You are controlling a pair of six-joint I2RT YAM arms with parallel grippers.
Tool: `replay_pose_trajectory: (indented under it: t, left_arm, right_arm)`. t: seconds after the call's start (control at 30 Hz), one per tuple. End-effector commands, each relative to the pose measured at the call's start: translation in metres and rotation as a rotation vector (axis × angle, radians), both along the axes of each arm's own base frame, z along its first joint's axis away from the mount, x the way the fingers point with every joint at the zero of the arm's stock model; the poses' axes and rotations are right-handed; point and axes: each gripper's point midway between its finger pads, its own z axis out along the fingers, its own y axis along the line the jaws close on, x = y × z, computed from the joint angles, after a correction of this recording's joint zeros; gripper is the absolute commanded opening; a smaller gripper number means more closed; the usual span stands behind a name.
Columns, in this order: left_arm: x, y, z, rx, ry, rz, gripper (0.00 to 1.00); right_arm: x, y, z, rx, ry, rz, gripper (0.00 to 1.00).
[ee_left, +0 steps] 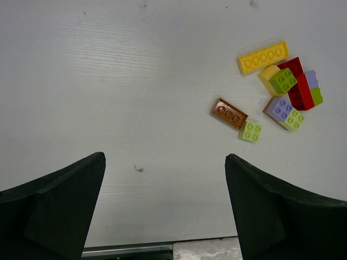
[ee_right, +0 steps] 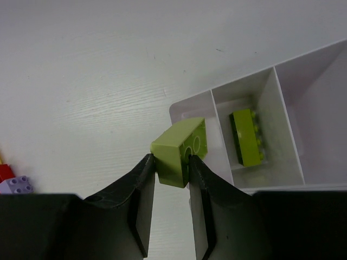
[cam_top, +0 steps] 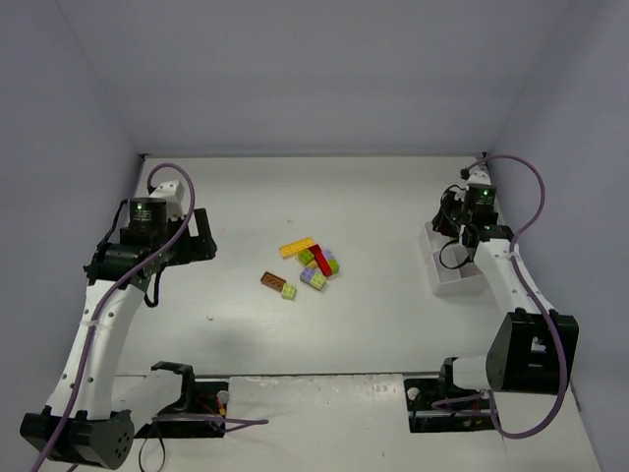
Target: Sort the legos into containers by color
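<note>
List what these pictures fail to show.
- Tray: right wrist view, cut by the frame edge and the right gripper holding a lime green brick; not all compartments show.
- Top view: the right arm covers the tray; contents hidden.
- Lego pile: stacked bricks hide those beneath; exact count unclear in any view.

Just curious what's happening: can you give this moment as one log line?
right gripper: shut on lime green brick, over tray corner | second green brick: in tray | left gripper: open, empty | pile: unsorted
</note>
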Motion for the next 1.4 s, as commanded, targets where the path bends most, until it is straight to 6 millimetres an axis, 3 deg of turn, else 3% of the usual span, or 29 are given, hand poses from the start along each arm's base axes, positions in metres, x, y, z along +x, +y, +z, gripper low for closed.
replay_pose_trajectory:
  t: [0.0, 0.37, 0.77, 1.0, 1.17, 1.37]
  left_arm:
    - [0.008, -0.005, 0.025, -0.025, -0.087, -0.008, 0.85]
    - [0.005, -0.004, 0.02, -0.024, -0.081, -0.005, 0.85]
    - [0.004, -0.003, 0.021, -0.016, -0.084, -0.005, 0.85]
    - [0.004, -0.002, 0.019, -0.012, -0.078, -0.003, 0.85]
    - [0.005, -0.003, 0.019, -0.013, -0.078, -0.005, 0.85]
    - [0.005, -0.003, 0.019, -0.015, -0.078, -0.005, 0.85]
  right_arm:
    - [0.008, -0.005, 0.003, 0.03, -0.027, -0.041, 0.04]
    - [0.009, 0.002, -0.008, 0.063, 0.005, -0.008, 0.07]
    - [0.006, -0.011, -0.029, 0.056, 0.061, -0.101, 0.29]
    - [0.009, -0.016, -0.024, 0.048, 0.049, -0.125, 0.39]
    - [0.011, -0.018, -0.02, 0.045, 0.036, -0.132, 0.4]
    - [0.015, 0.009, 0.011, 0.073, -0.047, 0.009, 0.39]
